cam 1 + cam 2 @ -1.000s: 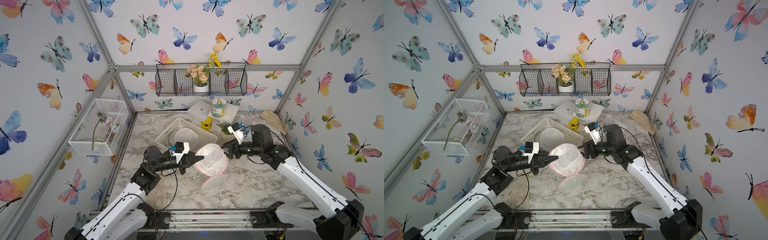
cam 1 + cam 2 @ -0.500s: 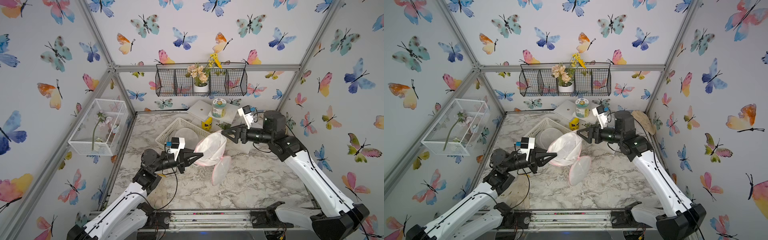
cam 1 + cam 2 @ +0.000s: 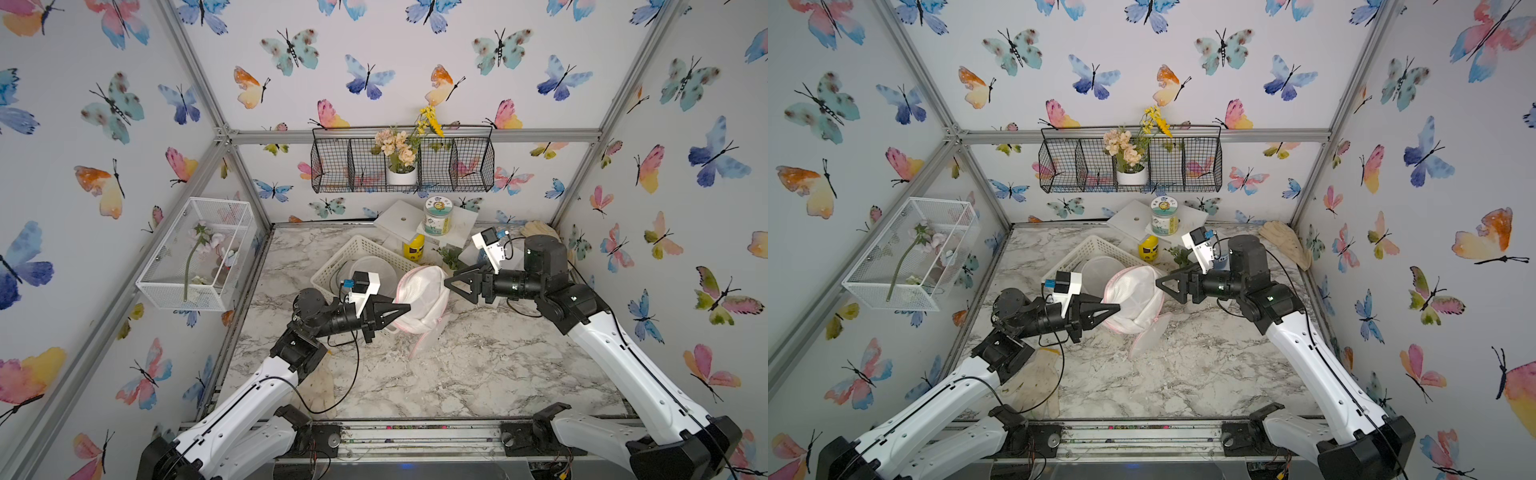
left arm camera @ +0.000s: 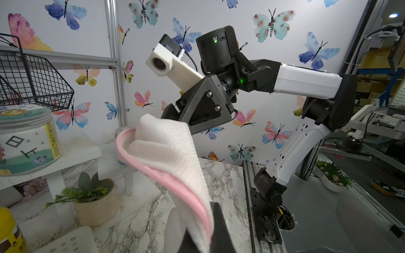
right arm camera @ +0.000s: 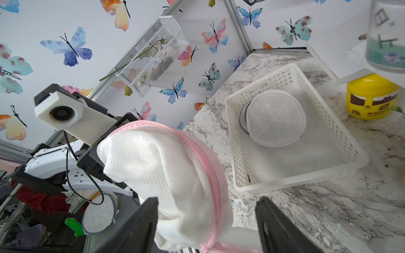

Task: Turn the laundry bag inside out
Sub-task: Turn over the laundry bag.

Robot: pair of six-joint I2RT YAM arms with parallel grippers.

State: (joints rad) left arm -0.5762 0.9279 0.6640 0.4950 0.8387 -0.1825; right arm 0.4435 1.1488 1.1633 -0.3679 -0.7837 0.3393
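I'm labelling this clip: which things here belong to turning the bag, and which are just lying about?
Job: pink-trimmed mesh laundry bag; left gripper, shut on its edge; right gripper, open beside it.
Lying about: white perforated basket; yellow jar; sunflower-label jar; small potted plant; wire wall basket.

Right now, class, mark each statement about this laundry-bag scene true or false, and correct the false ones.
1. The left gripper is shut on the laundry bag. True.
2. The right gripper is clamped on the bag. False: its jaws stand open.
3. A round mesh item lies in the white basket. True.
4. The bag's trim is blue. False: it is pink.
5. The yellow jar is inside the basket. False: it stands on the table beside it.
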